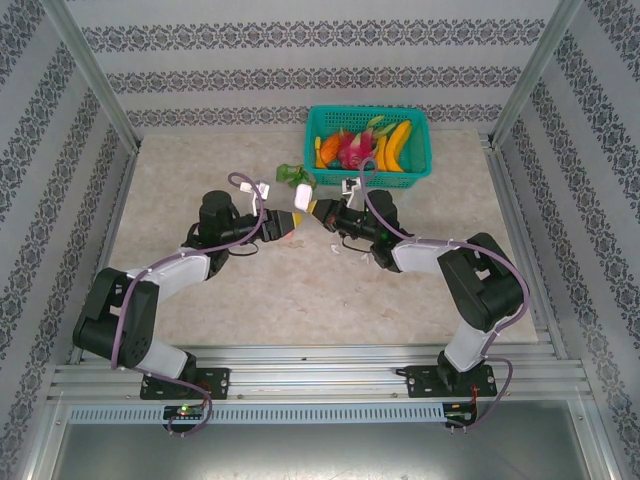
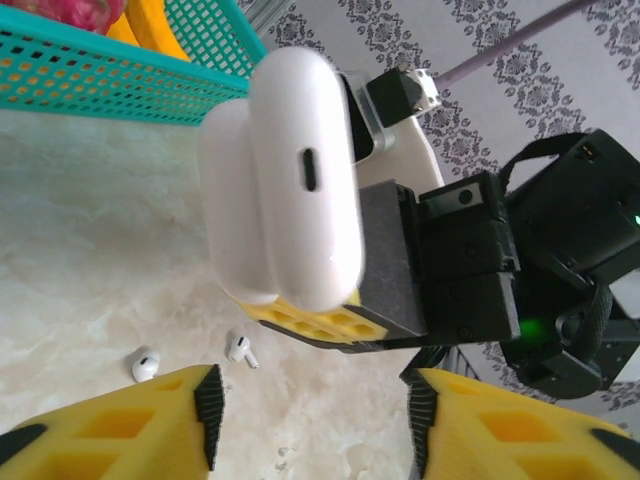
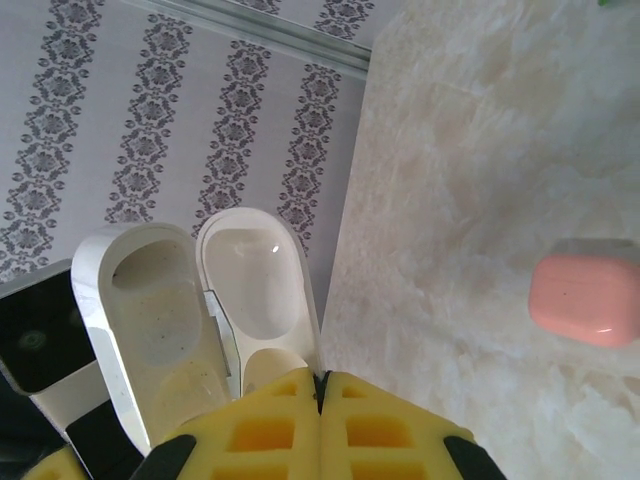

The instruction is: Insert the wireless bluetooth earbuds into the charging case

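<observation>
The pale marbled table [image 1: 300, 300] sits between patterned walls. My right fingers [image 3: 320, 400] are clamped on the open white charging case [image 3: 190, 310], held off the table with its wells facing my right wrist. Two white earbuds [image 2: 145, 365] lie on the table below and ahead of my left fingers [image 2: 208, 420], which are spread and empty.

Black-jointed, white-shelled left arm [image 1: 185, 268] and right arm [image 1: 425, 255] carry purple cables [image 2: 520, 38]; left claw [image 2: 313, 410] and right claw [image 3: 320, 385] have yellow fingers [image 2: 120, 430], black ribbed pads [image 2: 208, 410].
</observation>
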Motion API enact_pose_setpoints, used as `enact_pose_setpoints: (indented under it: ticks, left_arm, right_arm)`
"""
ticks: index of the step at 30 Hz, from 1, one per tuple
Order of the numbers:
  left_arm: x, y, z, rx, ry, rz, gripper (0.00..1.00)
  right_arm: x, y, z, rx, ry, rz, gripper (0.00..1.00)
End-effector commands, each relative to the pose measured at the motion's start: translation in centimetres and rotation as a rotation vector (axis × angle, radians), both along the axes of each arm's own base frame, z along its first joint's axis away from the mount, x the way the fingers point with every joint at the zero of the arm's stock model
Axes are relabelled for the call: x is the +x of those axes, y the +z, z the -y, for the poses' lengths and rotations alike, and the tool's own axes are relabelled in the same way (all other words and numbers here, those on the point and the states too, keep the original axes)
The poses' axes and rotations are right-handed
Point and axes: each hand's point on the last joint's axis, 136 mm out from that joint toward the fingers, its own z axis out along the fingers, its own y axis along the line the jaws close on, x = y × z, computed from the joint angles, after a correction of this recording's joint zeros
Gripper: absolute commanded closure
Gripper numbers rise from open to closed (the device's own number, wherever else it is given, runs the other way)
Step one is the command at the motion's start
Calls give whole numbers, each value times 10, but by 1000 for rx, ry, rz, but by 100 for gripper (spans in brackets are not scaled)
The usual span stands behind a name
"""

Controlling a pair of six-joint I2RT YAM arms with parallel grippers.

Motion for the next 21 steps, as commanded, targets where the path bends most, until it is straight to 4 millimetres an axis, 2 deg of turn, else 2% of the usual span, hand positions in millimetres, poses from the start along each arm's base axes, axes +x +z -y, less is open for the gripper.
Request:
enact_pose_setpoints:
  ticks: [1, 4, 5, 9, 14, 15, 21]
  left_arm:
    - [-6, 19, -3, 30, 9, 68, 37]
    - [-4, 24, -11, 72, 44, 70, 23]
    - [-3, 26, -14, 90, 58, 75, 16]
    - [3, 28, -24, 190, 115, 61, 8]
    - [13, 31, -44, 349, 202, 39, 4]
    - [15, 31, -49, 388, 224, 31, 0]
    - [33, 26, -83, 616, 355, 32, 0]
  right_arm:
    - [10, 11, 6, -12, -10, 47, 100]
    - [14, 7, 11, -38, -18, 45, 100]
    - [15, 6, 13, -50, -19, 47, 100]
    - [15, 0, 19, -119, -10, 53, 100]
    - [14, -5, 32, -226, 7, 93, 100]
    - [13, -6, 34, -251, 12, 106, 100]
    - [8, -14, 44, -455, 71, 198, 100]
